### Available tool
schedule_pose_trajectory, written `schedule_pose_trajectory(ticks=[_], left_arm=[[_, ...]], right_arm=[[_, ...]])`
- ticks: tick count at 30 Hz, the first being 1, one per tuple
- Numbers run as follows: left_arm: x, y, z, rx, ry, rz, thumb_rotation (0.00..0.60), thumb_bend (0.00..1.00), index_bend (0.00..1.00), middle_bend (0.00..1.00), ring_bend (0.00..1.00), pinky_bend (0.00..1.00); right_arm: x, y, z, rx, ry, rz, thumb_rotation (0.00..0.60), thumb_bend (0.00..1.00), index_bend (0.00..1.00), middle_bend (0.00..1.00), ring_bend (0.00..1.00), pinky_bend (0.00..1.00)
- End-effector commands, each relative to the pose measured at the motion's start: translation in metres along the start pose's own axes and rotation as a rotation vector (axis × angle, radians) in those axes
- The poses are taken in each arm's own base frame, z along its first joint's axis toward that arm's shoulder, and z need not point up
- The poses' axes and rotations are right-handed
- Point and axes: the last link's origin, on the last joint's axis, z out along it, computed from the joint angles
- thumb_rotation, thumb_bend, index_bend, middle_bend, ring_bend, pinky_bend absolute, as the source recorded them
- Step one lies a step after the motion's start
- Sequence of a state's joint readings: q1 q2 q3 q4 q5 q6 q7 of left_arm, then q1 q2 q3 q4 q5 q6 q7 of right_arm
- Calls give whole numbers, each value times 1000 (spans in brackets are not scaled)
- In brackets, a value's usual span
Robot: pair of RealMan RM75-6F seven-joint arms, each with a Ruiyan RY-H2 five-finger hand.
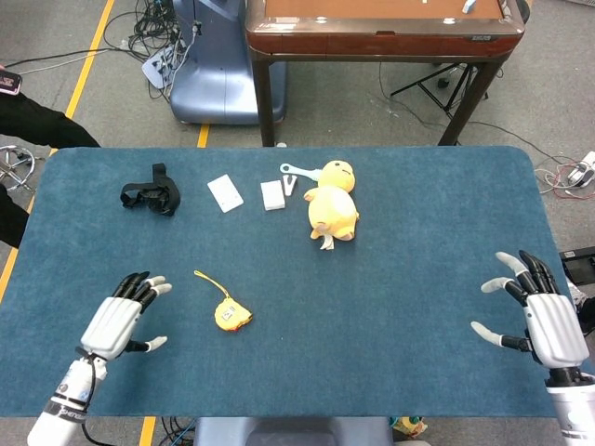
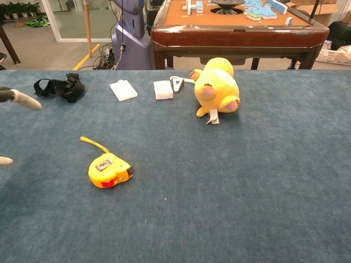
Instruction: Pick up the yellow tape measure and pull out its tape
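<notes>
The yellow tape measure point(image 1: 232, 316) point(image 2: 110, 171) lies flat on the blue table, with a thin yellow strap trailing away from it to the far left. My left hand point(image 1: 119, 322) hovers a short way left of it, fingers spread, holding nothing. Only two of its fingertips point(image 2: 24, 99) show at the left edge of the chest view. My right hand point(image 1: 544, 316) stays near the table's right edge, fingers apart and empty, far from the tape measure.
A yellow plush duck point(image 1: 333, 200) point(image 2: 216, 87) lies in the far middle of the table. Beside it are two white blocks point(image 1: 225, 193) point(image 1: 272, 195) and a small white tool point(image 1: 290, 173). A black strap point(image 1: 151, 193) lies at the far left. A wooden table point(image 1: 381, 28) stands beyond.
</notes>
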State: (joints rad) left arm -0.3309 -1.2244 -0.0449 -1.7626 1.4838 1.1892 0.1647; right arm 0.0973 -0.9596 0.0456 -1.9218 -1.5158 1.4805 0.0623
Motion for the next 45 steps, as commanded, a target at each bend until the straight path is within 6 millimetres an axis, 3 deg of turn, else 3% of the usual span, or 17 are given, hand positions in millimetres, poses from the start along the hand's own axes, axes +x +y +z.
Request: schedule_pose_trajectory(ticks=[1, 8, 17, 25, 45], left_arm=[[-6, 13, 32, -110, -87, 72, 600, 144, 157, 136, 19, 24], [-20, 33, 71, -232, -143, 154, 600, 144, 157, 127, 19, 23], [-37, 44, 97, -323, -204, 249, 600, 143, 168, 127, 20, 23], [-49, 42, 106, -341, -224, 259, 600, 143, 238, 136, 31, 22], [-59, 47, 116, -351, -246, 277, 600, 143, 257, 138, 30, 23]], right_arm=[[1, -1, 1, 1, -3, -1, 600, 184, 424, 144, 0, 0], [0, -2, 2, -11, -15, -9, 600, 184, 424, 144, 0, 0], [-2, 1, 3, -37, -31, -10, 600, 184, 424, 144, 0, 0], [-5, 5, 2, -68, -33, -10, 600, 184, 424, 144, 0, 0], [-4, 13, -3, -131, -20, -11, 600, 184, 424, 144, 0, 0]])
